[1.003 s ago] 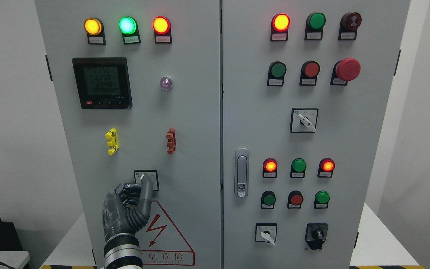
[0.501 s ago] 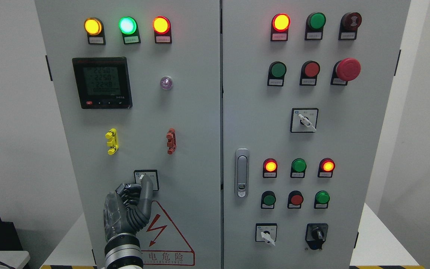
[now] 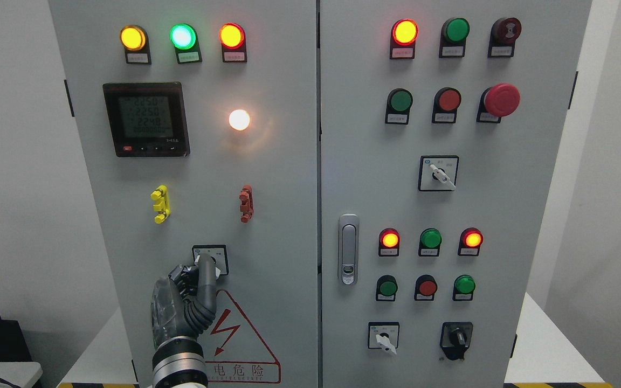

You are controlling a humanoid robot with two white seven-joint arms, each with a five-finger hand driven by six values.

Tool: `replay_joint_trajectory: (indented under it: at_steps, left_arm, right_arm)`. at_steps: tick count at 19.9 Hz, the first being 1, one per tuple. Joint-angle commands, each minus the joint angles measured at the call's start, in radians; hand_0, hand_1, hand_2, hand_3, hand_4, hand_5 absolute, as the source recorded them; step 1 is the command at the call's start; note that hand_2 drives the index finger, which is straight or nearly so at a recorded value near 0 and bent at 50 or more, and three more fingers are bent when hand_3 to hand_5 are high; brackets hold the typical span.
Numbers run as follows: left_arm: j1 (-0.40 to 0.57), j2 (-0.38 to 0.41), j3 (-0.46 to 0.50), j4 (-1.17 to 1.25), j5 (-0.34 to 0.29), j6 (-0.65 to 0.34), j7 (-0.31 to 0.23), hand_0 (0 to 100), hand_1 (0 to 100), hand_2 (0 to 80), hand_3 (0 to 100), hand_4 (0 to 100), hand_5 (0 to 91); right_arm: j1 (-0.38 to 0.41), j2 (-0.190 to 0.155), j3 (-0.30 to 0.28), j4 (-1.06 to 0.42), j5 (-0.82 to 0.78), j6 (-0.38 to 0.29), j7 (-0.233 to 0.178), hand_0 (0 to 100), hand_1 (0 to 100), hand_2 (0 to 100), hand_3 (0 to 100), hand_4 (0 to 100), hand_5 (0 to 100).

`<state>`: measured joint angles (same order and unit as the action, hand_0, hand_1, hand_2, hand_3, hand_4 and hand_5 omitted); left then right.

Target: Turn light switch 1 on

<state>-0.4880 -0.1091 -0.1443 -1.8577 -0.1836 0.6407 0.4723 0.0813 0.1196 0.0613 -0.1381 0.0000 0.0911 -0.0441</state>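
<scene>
- The left hand (image 3: pixel 186 302), built of dark ribbed plastic and bare metal joints, rises from a ringed metal wrist at the bottom edge of the grey cabinet (image 3: pixel 283 178).
- Its fingers are curled round the knob of the light switch (image 3: pixel 211 259), a small knob set in a square black-framed plate; the fingertips hide most of the knob.
- Just beside the hand, to its right, sits a red-outlined triangular warning sticker (image 3: pixel 240 339) with a lightning bolt.
- Well above the hand, a small round lamp (image 3: pixel 239 119) glows warm white and throws a soft halo on the matte painted metal.
- Up and to the left of the hand is a square black meter (image 3: pixel 145 119) with a pale screen.
- Between the meter and the hand sit a yellow clip (image 3: pixel 160 204) and a red clip (image 3: pixel 246 203), both knobbly plastic.
</scene>
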Motion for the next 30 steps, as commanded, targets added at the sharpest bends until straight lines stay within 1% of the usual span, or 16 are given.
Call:
replay_joint_trajectory:
  at_steps: [1, 5, 7, 13, 22, 25, 27, 30]
  left_arm:
    - [0.0, 0.0, -0.004, 0.0, 0.001, -0.009, 0.005, 58, 19, 60.8, 76, 80, 82.6]
    - [0.0, 0.0, -0.004, 0.0, 0.001, -0.009, 0.005, 57, 15, 60.9, 76, 81, 82.6]
    - [0.0, 0.0, -0.004, 0.0, 0.001, -0.009, 0.005, 54, 14, 61.0, 76, 81, 82.6]
    - [0.0, 0.0, -0.004, -0.001, 0.001, -0.01, 0.005, 49, 16, 61.2, 76, 81, 82.6]
    - [0.011, -0.001, -0.004, -0.005, 0.0, -0.015, 0.005, 45, 19, 61.2, 76, 80, 82.6]
    - [0.012, -0.003, -0.004, -0.006, 0.0, -0.015, 0.005, 42, 20, 61.2, 76, 80, 82.6]
    - [0.017, -0.003, -0.004, -0.009, 0.0, -0.016, 0.005, 35, 21, 61.2, 77, 80, 82.6]
    - [0.022, -0.003, -0.001, -0.011, 0.0, -0.018, 0.005, 31, 23, 61.3, 77, 80, 82.6]
  right_arm:
    - [0.0, 0.0, 0.0, 0.0, -0.018, -0.001, 0.0, 12, 39, 0, 0, 0, 0]
    - [0.0, 0.0, 0.0, 0.0, -0.017, -0.001, 0.0, 12, 39, 0, 0, 0, 0]
    - [0.0, 0.0, 0.0, 0.0, -0.017, -0.001, 0.0, 12, 39, 0, 0, 0, 0]
    - [0.0, 0.0, 0.0, 0.0, -0.017, -0.001, 0.0, 12, 39, 0, 0, 0, 0]
    - [0.0, 0.0, 0.0, 0.0, -0.017, -0.001, 0.0, 12, 39, 0, 0, 0, 0]
    - [0.0, 0.0, 0.0, 0.0, -0.017, -0.001, 0.0, 12, 39, 0, 0, 0, 0]
    - [0.0, 0.0, 0.0, 0.0, -0.017, -0.001, 0.0, 12, 39, 0, 0, 0, 0]
    - [0.0, 0.0, 0.0, 0.0, -0.017, -0.001, 0.0, 12, 39, 0, 0, 0, 0]
